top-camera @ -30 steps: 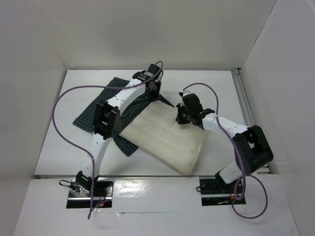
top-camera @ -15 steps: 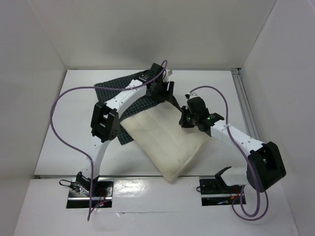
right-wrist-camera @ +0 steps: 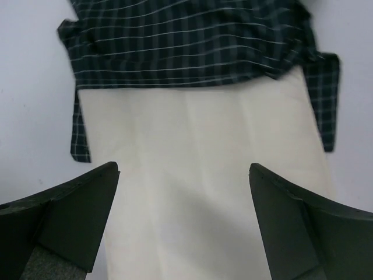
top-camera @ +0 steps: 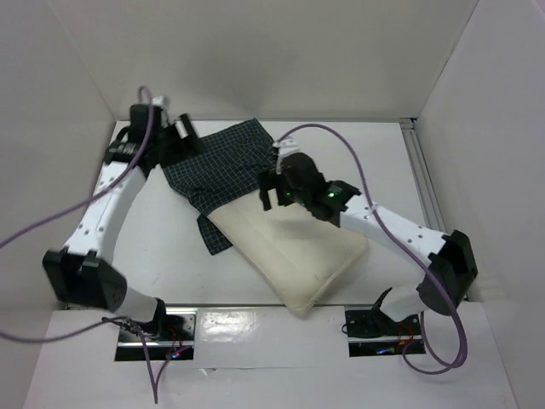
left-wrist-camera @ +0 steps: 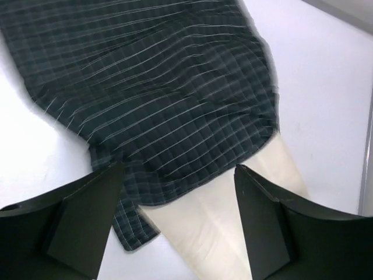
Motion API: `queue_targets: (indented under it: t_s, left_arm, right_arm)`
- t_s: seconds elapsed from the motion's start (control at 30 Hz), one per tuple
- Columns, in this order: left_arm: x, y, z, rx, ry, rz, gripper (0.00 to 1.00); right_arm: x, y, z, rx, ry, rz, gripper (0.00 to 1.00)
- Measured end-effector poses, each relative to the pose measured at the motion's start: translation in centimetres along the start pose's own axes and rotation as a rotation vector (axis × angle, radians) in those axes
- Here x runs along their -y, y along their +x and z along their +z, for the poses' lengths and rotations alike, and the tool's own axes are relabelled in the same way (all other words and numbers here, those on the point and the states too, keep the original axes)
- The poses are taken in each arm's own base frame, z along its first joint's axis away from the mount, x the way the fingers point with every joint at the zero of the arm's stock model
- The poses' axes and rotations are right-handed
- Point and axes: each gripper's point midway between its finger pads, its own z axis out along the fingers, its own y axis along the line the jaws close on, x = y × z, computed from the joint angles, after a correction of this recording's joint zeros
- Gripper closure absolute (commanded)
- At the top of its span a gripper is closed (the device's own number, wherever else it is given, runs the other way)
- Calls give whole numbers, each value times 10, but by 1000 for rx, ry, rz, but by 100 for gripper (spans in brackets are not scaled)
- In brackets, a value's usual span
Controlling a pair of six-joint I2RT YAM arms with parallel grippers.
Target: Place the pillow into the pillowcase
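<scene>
The cream pillow (top-camera: 294, 256) lies slantwise in the middle of the table. Its far end is under the dark checked pillowcase (top-camera: 226, 162), which spreads back and left. My left gripper (top-camera: 192, 138) hovers over the pillowcase's far left corner, apart from it. In the left wrist view this gripper (left-wrist-camera: 179, 168) is open and empty, above the pillowcase (left-wrist-camera: 151, 87) and the pillow (left-wrist-camera: 215, 233). My right gripper (top-camera: 267, 187) hangs over the pillow's covered end. In its wrist view the gripper (right-wrist-camera: 183, 167) is open above the pillow (right-wrist-camera: 198, 198), with the pillowcase (right-wrist-camera: 192, 41) beyond and checked strips on both sides.
White walls close in the table (top-camera: 383, 153) on the left, back and right. An aluminium rail (top-camera: 423, 192) runs along the right edge. Purple cables (top-camera: 341, 141) arc above both arms. The left arm's elbow (top-camera: 81, 274) sits low at the near left.
Both grippers have opened. The left arm has swung from the middle back to the far left. The right gripper has moved left over the pillow's far end, and the pillowcase now covers that end.
</scene>
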Motion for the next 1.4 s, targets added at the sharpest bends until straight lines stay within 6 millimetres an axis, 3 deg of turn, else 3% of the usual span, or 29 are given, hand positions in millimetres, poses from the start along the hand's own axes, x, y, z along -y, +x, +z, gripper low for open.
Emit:
queue_targets:
  t_s: [0.07,0.1,0.2,0.3,0.33,0.4,0.43,0.47,0.7,0.97,1.23,1.33,1.37,1.4]
  left_arm:
    - [-45,13,-18,57,-65,-116,11]
    - [-61,36,-19,27,-99,-166,11]
    - [-83,116,-6,-109,-148,-248,11]
    - [-107,197,3,-282,-234,-316,12]
    - [-114,212,3,-309,-256,-340,12]
    - [-123,232,3,-336,-279,-380,14]
    - [-126,240,4,-338,-275,-399,14]
    - [-127,244,4,-339,-272,-412,14]
    - [-122,263,17,-314,-189,-427,11]
    - [-108,249,37,-222,-71,-385,16]
    - [-110,229,57,-151,-106,-345,16]
    - [-115,225,60,-125,-126,-316,30]
    - [-117,225,60,-125,-131,-302,51]
    - [-118,226,61,-125,-136,-301,66]
  right_arm:
    - [-48,-2,10,-5,-70,-83,0]
    - [-69,3,17,-17,-98,-122,0]
    - [-119,38,44,-89,-147,-237,0]
    - [-137,88,73,-190,-148,-326,0]
    - [-135,102,82,-222,-135,-347,5]
    - [-129,119,97,-257,-100,-379,25]
    - [-126,122,105,-260,-71,-390,75]
    - [-124,122,109,-258,-55,-405,100]
    - [-115,98,113,-231,-82,-314,100]
    - [-101,55,88,-202,-214,-191,100]
    - [-103,66,76,-241,-272,-183,100]
    - [-102,71,75,-262,-285,-180,100]
    - [-102,72,75,-265,-290,-178,100]
    - [-100,71,75,-264,-291,-174,100]
